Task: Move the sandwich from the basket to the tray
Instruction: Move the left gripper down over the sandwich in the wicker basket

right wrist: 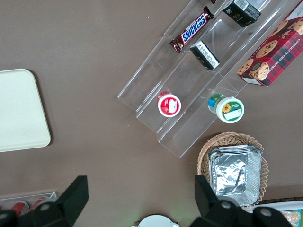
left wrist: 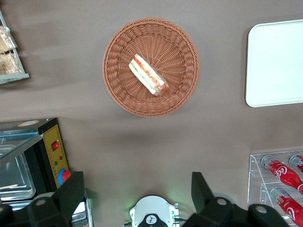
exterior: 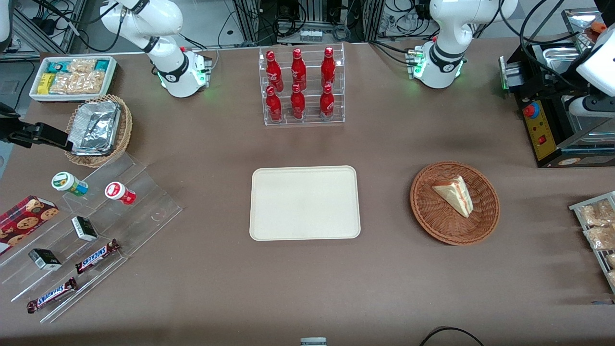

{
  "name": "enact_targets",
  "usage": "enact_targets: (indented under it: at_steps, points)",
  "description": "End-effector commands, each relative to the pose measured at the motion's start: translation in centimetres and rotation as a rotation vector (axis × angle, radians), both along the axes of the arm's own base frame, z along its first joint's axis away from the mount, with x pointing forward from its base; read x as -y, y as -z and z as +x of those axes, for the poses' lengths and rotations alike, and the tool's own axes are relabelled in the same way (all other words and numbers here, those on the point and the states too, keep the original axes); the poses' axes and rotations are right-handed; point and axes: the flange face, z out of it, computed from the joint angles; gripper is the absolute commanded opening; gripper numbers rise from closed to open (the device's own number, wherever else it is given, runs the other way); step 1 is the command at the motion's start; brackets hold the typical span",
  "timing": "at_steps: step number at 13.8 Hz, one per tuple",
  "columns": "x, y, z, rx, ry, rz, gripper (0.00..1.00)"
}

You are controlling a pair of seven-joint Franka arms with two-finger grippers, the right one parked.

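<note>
Front view: the sandwich lies inside the basket on the brown worktop, toward the working arm's end. The tray sits beside the basket, apart from it, nearer the camera than the rack of red bottles.

Left wrist view: the gripper hangs high above the worktop, its fingers spread wide and holding nothing. The sandwich rests in the basket, with the tray well apart from it.
</note>
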Motion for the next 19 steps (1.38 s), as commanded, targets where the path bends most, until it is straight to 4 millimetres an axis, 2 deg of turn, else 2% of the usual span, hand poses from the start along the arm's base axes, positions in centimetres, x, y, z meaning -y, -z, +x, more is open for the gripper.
enact_targets:
  at_steps: [1,3,6,7,8,10,13,15,17,19]
  points:
    - [-0.5,-0.2,0.4,0.002,0.012,0.013,1.00]
    - [-0.5,0.4,0.7,-0.011,0.009,0.012,1.00]
    - [-0.6,2.4,2.0,-0.035,0.006,0.017,1.00]
    - [-0.9,3.3,2.6,-0.052,-0.005,0.019,1.00]
    - [-2.0,4.2,3.1,-0.063,-0.029,0.020,1.00]
    - [-3.8,7.6,3.9,-0.052,-0.067,0.020,1.00]
    - [-5.5,12.9,4.1,-0.014,-0.175,0.026,1.00]
    - [-3.9,16.8,4.3,0.029,-0.274,0.035,1.00]
    - [-3.4,20.1,4.4,0.056,-0.374,0.040,1.00]
    - [-2.0,23.3,4.1,0.089,-0.469,0.042,1.00]
